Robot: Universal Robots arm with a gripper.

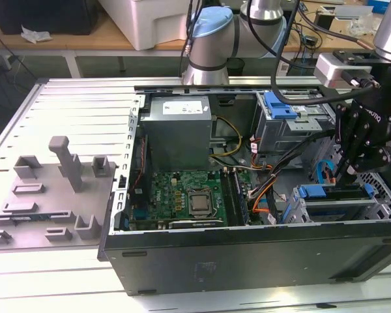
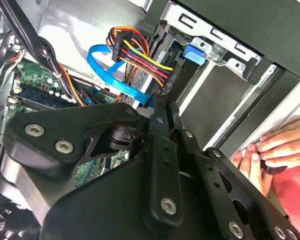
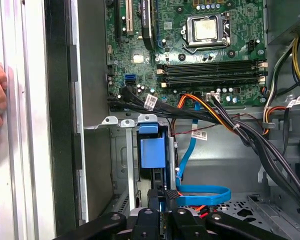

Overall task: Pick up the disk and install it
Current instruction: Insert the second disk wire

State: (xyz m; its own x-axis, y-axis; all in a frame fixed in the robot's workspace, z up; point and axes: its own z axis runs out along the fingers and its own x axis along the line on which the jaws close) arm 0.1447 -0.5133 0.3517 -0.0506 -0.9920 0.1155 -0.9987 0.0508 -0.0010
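Black linkage arms of the gripper (image 3: 167, 207) are crowding the first wrist view, its fingers at the narrow edge of the disk (image 3: 157, 197), which is standing on edge in the drive cage (image 3: 125, 165) directly ahead of them. Whether the pads are actually pressing on it, I cannot tell. Just beyond the gripper, the disk's blue carrier tab (image 3: 153, 150) is sticking out of the cage, and a blue data cable (image 3: 205, 192) is looping beside the fingers. Farther ahead, the motherboard (image 3: 190, 55) is lying flat in the computer case (image 1: 247, 254). A person's hand (image 2: 275, 150) is at the table, outside the case.
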